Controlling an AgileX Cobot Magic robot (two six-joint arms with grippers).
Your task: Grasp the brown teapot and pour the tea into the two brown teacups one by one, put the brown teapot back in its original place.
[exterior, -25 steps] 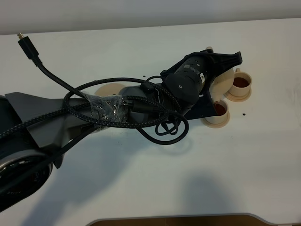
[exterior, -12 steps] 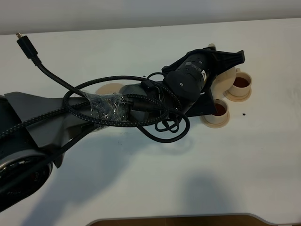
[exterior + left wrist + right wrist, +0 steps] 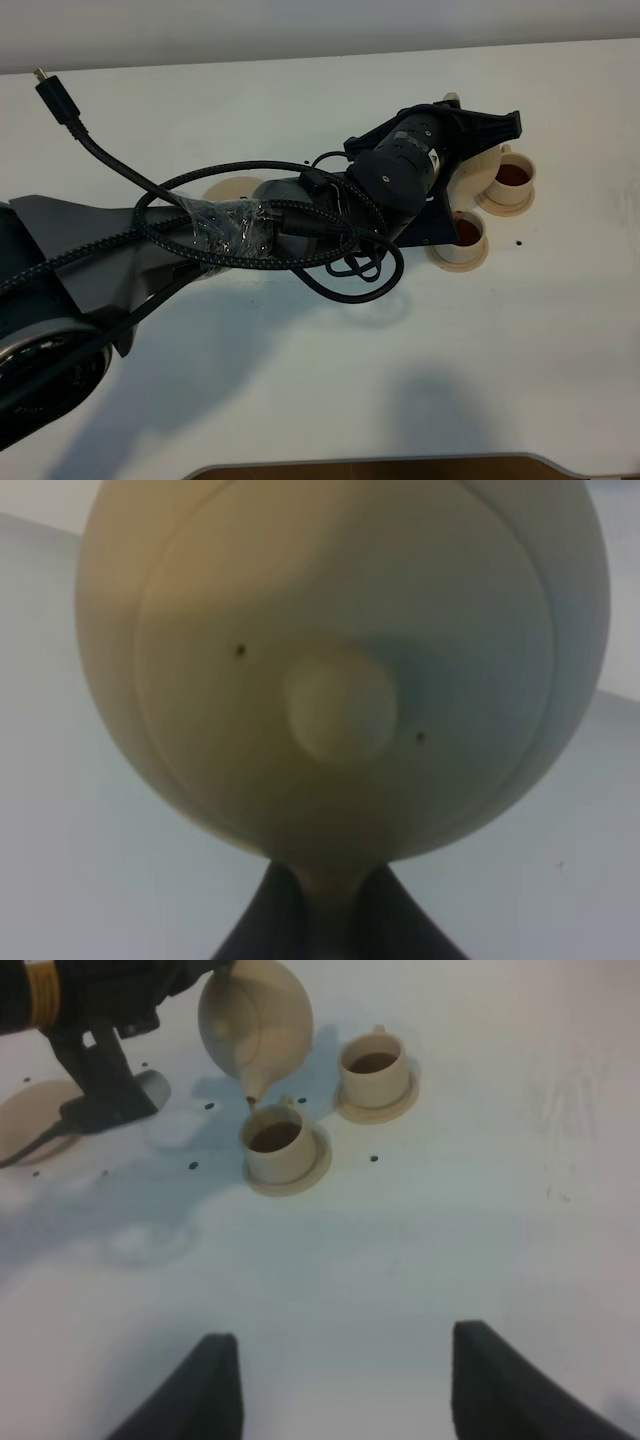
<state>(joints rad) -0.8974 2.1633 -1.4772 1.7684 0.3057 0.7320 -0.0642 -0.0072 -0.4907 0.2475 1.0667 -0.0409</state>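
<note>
The brown teapot [image 3: 255, 1025] hangs tilted, its spout just above the nearer of the two brown teacups [image 3: 275, 1140]. Dark tea shows in that cup and in the farther one [image 3: 375, 1065]. My left gripper [image 3: 328, 910] is shut on the teapot's handle, and the pot's lid and knob [image 3: 340, 705] fill the left wrist view. From above, the left arm covers most of the teapot [image 3: 478, 168], beside both cups [image 3: 462, 238] [image 3: 513, 180]. The original place, a bare round saucer [image 3: 232, 187], lies partly under the arm. My right gripper [image 3: 345, 1390] is open over bare table.
A thick black cable with a loose plug [image 3: 60, 100] loops along the left arm. Small dark specks [image 3: 193, 1166] dot the white table [image 3: 400, 400] around the cups. The table's front edge [image 3: 380, 465] runs along the bottom.
The left gripper and teapot have shifted very slightly toward the far cup. Nothing else has moved.
</note>
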